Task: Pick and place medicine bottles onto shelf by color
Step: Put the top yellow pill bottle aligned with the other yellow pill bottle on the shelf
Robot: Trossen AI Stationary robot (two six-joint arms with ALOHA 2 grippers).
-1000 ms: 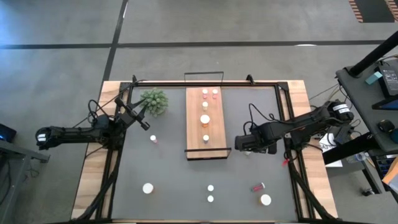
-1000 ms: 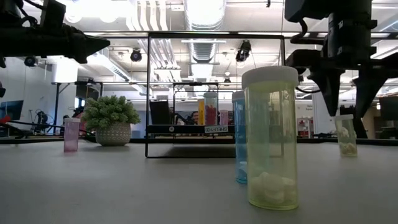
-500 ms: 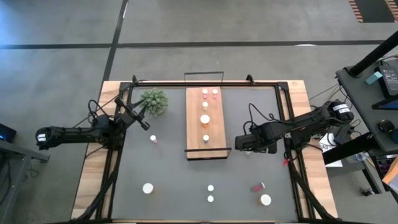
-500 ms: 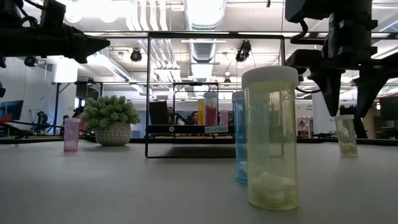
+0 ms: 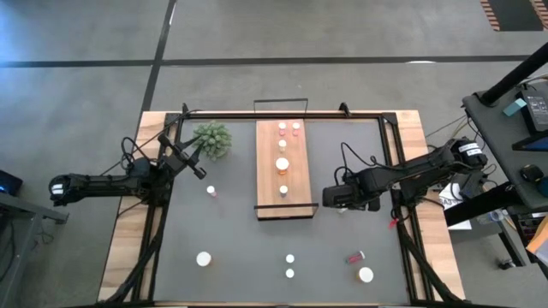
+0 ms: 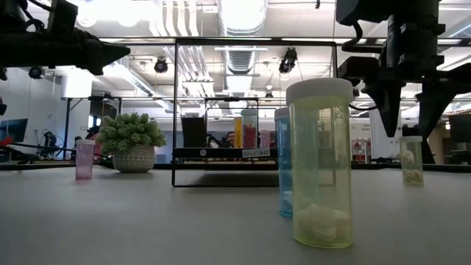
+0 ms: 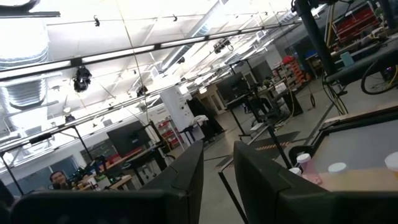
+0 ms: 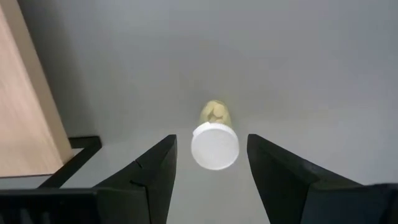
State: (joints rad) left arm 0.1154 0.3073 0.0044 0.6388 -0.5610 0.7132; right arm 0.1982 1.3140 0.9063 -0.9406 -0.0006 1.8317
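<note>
Risk of tipping: right gripper (image 8: 208, 163) spread open above small whitish bottle (image 8: 215, 144), standing beside shelf (image 5: 282, 171) — off-centre descent could knock it. Left gripper (image 5: 200, 171) slightly open, empty.

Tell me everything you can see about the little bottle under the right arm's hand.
The small bottle is a clear, yellowish-tinted plastic vial with a flat white round cap, holding a pale lump at its bottom. It stands upright on the dark grey tabletop, just off the wooden shelf's near right corner. The right hand hangs above it with its fingers open either side of the cap, not touching. In the low view it stands free, clear of everything else.
</note>
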